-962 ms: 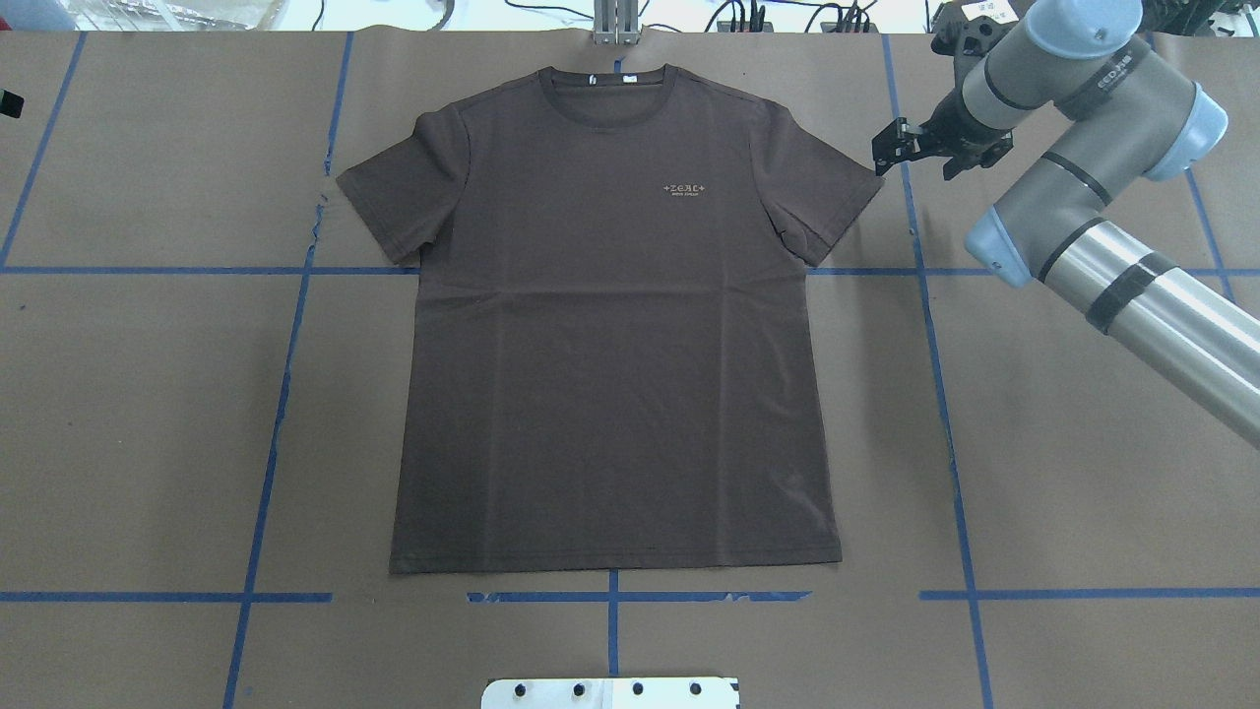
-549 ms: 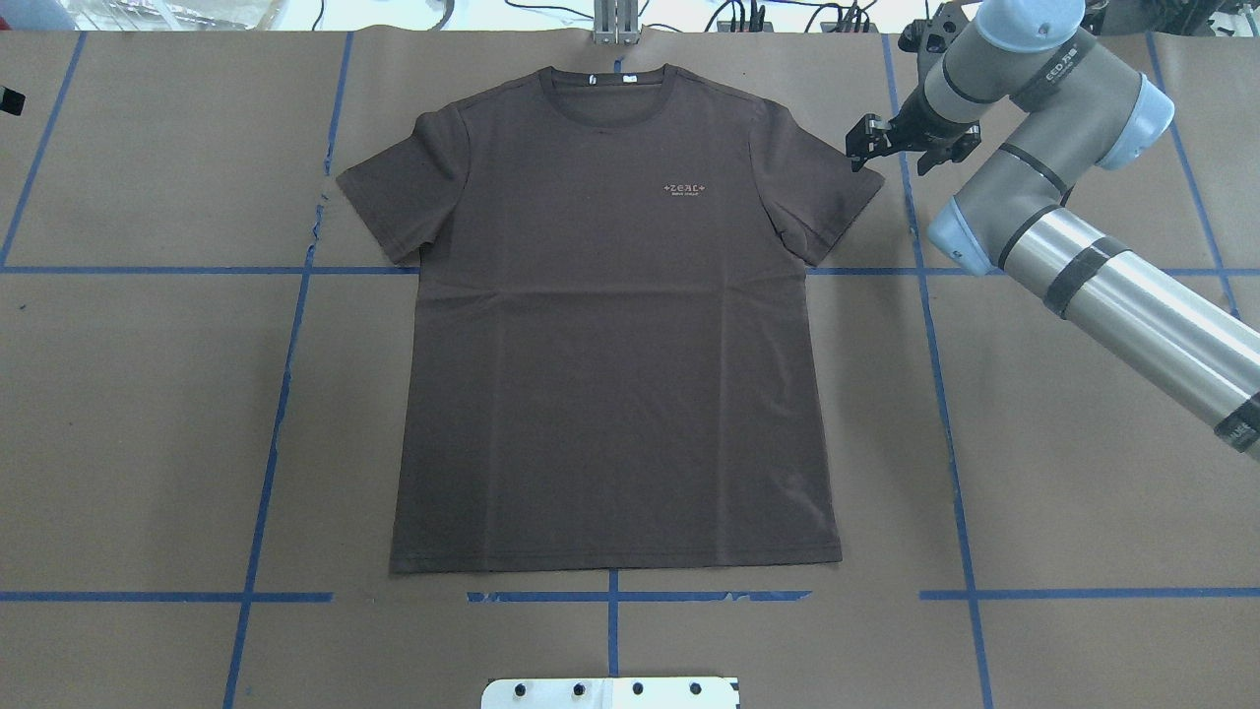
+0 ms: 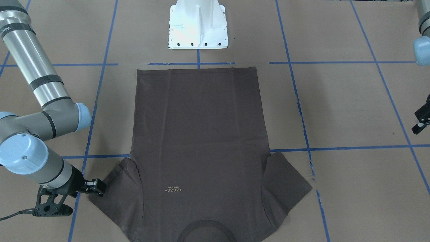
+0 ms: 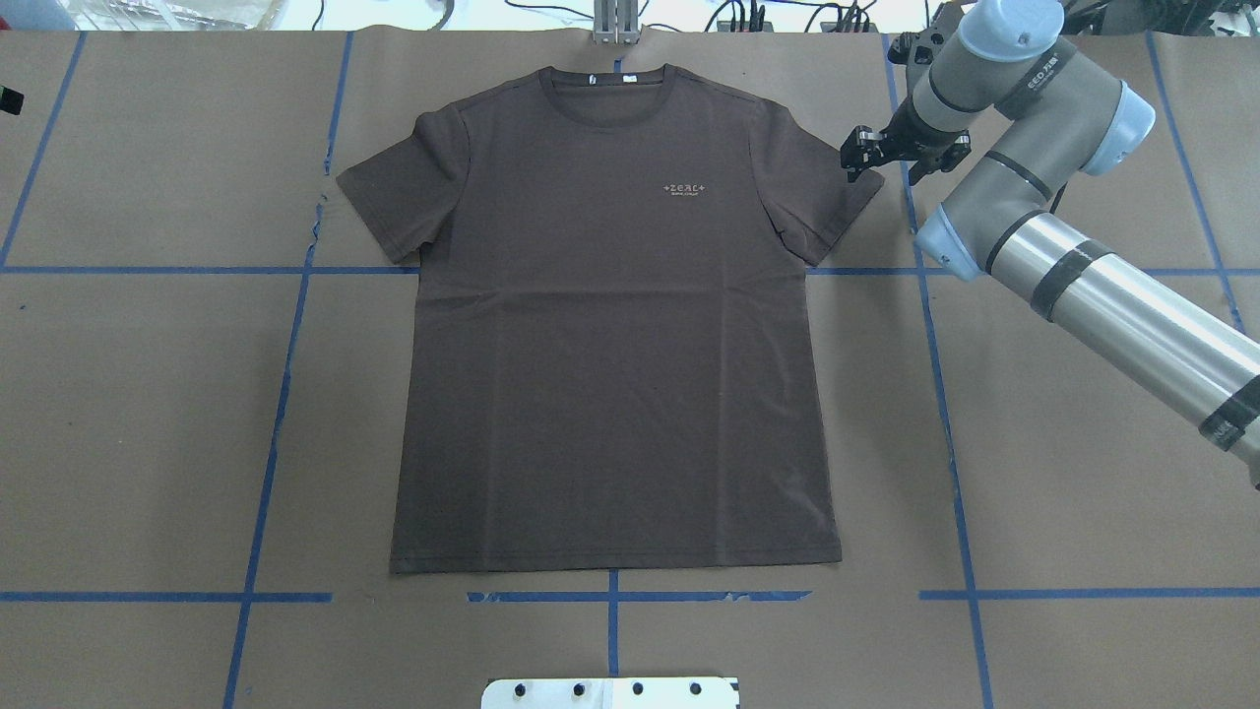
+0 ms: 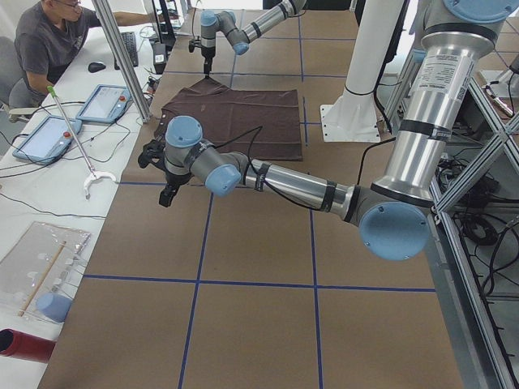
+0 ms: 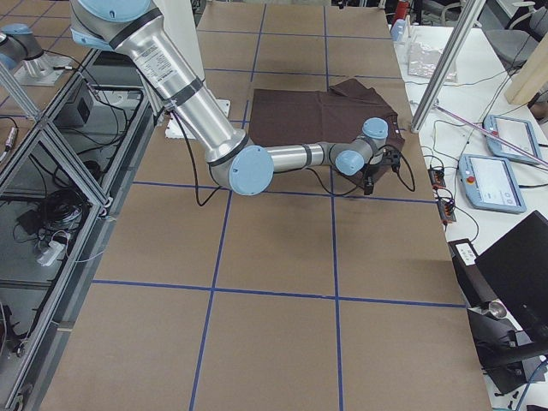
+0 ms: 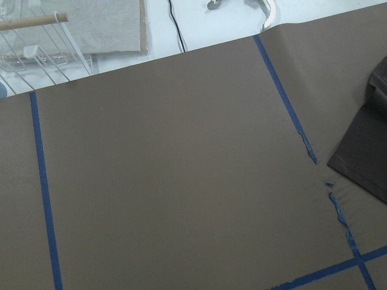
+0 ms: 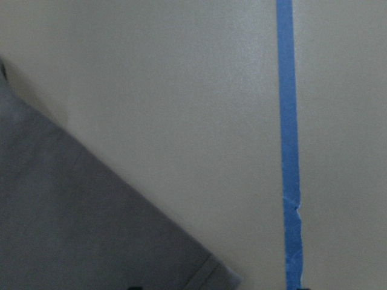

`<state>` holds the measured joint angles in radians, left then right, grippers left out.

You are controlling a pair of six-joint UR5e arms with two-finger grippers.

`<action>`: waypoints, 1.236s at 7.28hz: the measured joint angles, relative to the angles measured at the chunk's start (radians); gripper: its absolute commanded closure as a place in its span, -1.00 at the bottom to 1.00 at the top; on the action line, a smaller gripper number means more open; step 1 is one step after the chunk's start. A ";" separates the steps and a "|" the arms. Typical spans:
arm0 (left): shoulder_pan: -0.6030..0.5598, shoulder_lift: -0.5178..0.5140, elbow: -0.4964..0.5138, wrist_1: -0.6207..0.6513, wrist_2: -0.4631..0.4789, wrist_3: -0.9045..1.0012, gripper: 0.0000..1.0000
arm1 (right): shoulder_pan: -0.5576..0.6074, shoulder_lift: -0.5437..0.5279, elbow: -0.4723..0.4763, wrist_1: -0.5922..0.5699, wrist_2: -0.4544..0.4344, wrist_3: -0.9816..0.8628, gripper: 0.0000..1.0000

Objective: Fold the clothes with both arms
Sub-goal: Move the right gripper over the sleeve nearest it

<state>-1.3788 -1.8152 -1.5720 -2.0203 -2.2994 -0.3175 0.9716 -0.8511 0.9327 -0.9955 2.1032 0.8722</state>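
Right end effector [image 4: 891, 162], jaws wide apart and holding nothing, is over one sleeve corner of the T-shirt [image 4: 610, 345]. Brown paper tabletop [image 4: 148, 414] carries blue tape lines [image 4: 282, 394]. Thin, dark-brown T-shirt lies flat, print up. Left end effector [image 3: 421, 122]: opening cannot be told.

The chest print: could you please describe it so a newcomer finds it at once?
Start at the dark T-shirt lying flat on the table. Below its round collar, towards the right gripper, sits the chest print, the only pale lettering on plain fabric.
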 measured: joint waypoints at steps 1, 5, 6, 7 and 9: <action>0.000 0.000 0.000 0.000 0.000 0.000 -1.00 | -0.001 0.002 -0.006 0.000 0.000 -0.001 -0.32; 0.000 0.001 -0.003 0.001 0.000 0.000 -1.00 | -0.003 0.004 -0.014 0.000 0.001 -0.003 -0.17; 0.000 0.001 -0.004 0.001 0.000 0.000 -1.00 | -0.004 0.004 -0.016 0.000 0.001 -0.004 0.11; -0.001 0.001 -0.005 0.002 0.000 0.000 -1.00 | -0.004 0.004 -0.017 0.000 0.001 -0.005 0.40; -0.001 0.001 -0.007 0.002 0.000 -0.001 -1.00 | -0.004 0.005 -0.019 0.000 0.001 -0.005 1.00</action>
<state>-1.3803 -1.8142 -1.5793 -2.0187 -2.2994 -0.3188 0.9679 -0.8457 0.9139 -0.9955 2.1046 0.8667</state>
